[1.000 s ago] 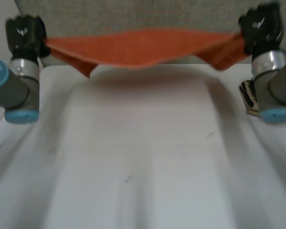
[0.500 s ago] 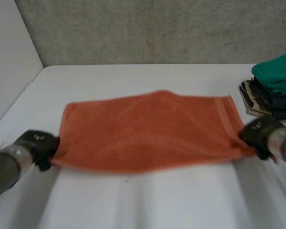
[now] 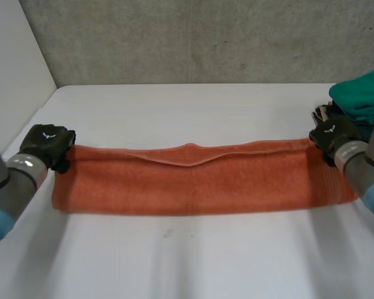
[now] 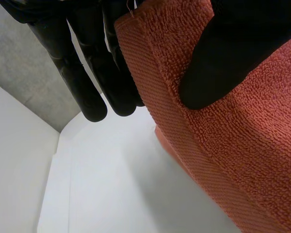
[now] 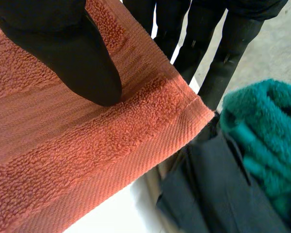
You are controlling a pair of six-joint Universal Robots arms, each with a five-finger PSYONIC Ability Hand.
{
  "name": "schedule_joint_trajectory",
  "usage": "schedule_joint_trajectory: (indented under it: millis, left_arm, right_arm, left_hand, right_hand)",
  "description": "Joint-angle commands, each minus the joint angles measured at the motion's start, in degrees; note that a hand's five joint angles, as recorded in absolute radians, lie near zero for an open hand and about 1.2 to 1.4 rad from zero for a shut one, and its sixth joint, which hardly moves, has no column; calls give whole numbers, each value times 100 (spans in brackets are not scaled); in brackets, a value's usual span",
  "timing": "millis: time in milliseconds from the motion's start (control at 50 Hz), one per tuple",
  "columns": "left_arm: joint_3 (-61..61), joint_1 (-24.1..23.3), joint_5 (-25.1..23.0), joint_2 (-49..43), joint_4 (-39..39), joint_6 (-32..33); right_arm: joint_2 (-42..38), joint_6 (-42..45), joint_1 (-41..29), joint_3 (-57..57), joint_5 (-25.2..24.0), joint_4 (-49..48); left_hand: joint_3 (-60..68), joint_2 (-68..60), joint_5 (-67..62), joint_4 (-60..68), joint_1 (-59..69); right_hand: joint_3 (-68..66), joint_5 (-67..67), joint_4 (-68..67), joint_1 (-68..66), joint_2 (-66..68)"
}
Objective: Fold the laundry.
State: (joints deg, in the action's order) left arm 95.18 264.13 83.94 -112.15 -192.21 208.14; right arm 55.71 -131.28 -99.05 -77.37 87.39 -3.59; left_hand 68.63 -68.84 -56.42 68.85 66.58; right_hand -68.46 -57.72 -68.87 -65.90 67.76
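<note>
1. While the orange towel (image 3: 193, 180) is lying folded in a long band across the white table (image 3: 193, 268), its top layer rippling midway, we are holding it at both ends.
2. Our left hand (image 3: 47, 144) is pinching the towel's far left corner, its thumb (image 4: 223, 58) pressing down on the cloth and its fingers (image 4: 92, 73) reaching behind the edge.
3. Our right hand (image 3: 329, 136) is clamping the far right corner likewise, thumb on top, fingers beneath.
4. Just beside that corner, a stack of folded clothes (image 3: 358, 106) is sitting, with a green towel (image 5: 266, 141) topping dark garments (image 5: 218, 194).
</note>
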Motion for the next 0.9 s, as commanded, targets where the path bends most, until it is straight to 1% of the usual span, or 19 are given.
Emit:
schedule_joint_trajectory:
  millis: [20, 60, 220, 240, 260, 280, 300, 320, 340, 400, 440, 520, 540, 560, 620, 640, 720, 800, 900]
  left_arm:
    - [-965, -300, 825, -913, 87, -2]
    - [-1219, -344, 966, -1115, 78, -11]
    - [-1678, -520, 1011, -1432, 78, -37]
    - [-1713, -555, 1011, -1450, 78, -37]
    - [-1739, -582, 1011, -1476, 78, -37]
    - [-1783, -634, 1019, -1503, 78, -37]
    - [-1836, -713, 1011, -1529, 87, -28]
    - [-1862, -766, 1019, -1538, 87, -37]
    - [-1871, -793, 1020, -1547, 87, -46]
    - [-1810, -828, 1020, -1468, 87, -177]
    - [-1766, -837, 1028, -1415, 104, -282]
    - [-1495, -802, 993, -942, 122, -643]
    - [-1276, -784, 958, -732, 114, -757]
    - [-1161, -784, 949, -634, 87, -810]
    - [-766, -775, 932, -301, -9, -915]
    - [-686, -775, 923, -229, -36, -916]
    - [-273, -784, 809, 35, -308, -925]
    - [53, -810, 616, 167, -607, -934]
    - [273, -837, 527, 184, -844, -942]
  right_arm:
    - [-859, 50, -141, 950, 68, -352]
    - [-1052, 59, -176, 1170, 68, -440]
    - [-1870, 190, -299, 2076, 85, -739]
    - [-2027, 225, -334, 2224, 112, -748]
    - [-2099, 252, -404, 2269, 86, -765]
    - [-2117, 261, -422, 2270, 68, -774]
    - [-2143, 252, -466, 2296, 51, -809]
    - [-2126, 217, -475, 2288, 59, -844]
    - [-2047, 147, -545, 2270, 94, -975]
    - [-1845, -37, -563, 2113, 121, -1064]
    - [-1442, -450, -502, 1735, 86, -1064]
    - [-616, -1258, -414, 953, -72, -1038]
    - [-449, -1408, -396, 812, -142, -1003]
    - [-134, -1618, -361, 506, -326, -899]
    - [237, -1865, -177, 91, -590, -626]
    - [404, -1962, 33, -119, -774, -390]
    - [598, -1972, 552, -489, -1100, 243]
    - [617, -1936, 816, -691, -1381, 692]
    - [599, -1796, 1019, -850, -1540, 685]
  left_hand:
    - [1137, -1116, -1358, 1115, 1342]
    - [1137, -1116, -1358, 1115, 1342]
    - [1137, -1116, -1358, 1115, 1342]
    - [1137, -1116, -1358, 1115, 1342]
    - [-259, 281, 39, -282, -55]
    - [-4270, 4291, 4049, -4293, -4065]
    - [-5526, 5547, 5305, -5549, -5321]
    - [-5472, 5493, 5251, -5494, -5267]
    - [-5863, 5884, 5642, -5885, -5658]
    - [-5863, 5884, 5642, -5885, -5658]
    - [-5863, 5884, 5642, -5885, -5658]
    - [-5863, 5884, 5642, -5885, -5658]
    - [-5863, 5884, 5642, -5885, -5658]
    - [-5863, 5884, 5642, -5885, -5658]
    - [-5863, 5884, 5642, -5885, -5658]
    - [-5863, 5884, 5642, -5885, -5658]
    - [-5863, 5884, 5642, -5885, -5658]
    - [-5863, 5884, 5642, -5885, -5658]
    - [-5863, 5884, 5642, -5885, -5658]
  right_hand:
    - [-1154, -1228, -1113, -1410, 1224]
    - [-1154, -1228, -1113, -1410, 1224]
    - [-1060, -1134, -1019, -1316, 1130]
    - [5802, 5728, 5843, 5546, -5732]
    - [5846, 5772, 5887, 5590, -5776]
    - [5846, 5772, 5887, 5590, -5776]
    - [5846, 5772, 5887, 5590, -5776]
    - [5846, 5772, 5887, 5590, -5776]
    - [5846, 5772, 5887, 5590, -5776]
    - [5846, 5772, 5887, 5590, -5776]
    - [5846, 5772, 5887, 5590, -5776]
    - [5846, 5772, 5887, 5590, -5776]
    - [5846, 5772, 5887, 5590, -5776]
    - [5846, 5772, 5887, 5590, -5776]
    - [5846, 5772, 5887, 5590, -5776]
    - [5508, 5433, 5549, 5252, -5438]
    - [4344, 4270, 4385, 4088, -4275]
    - [3485, 3411, 3526, 3229, -3415]
    - [3230, 3156, 3272, 2975, -3161]
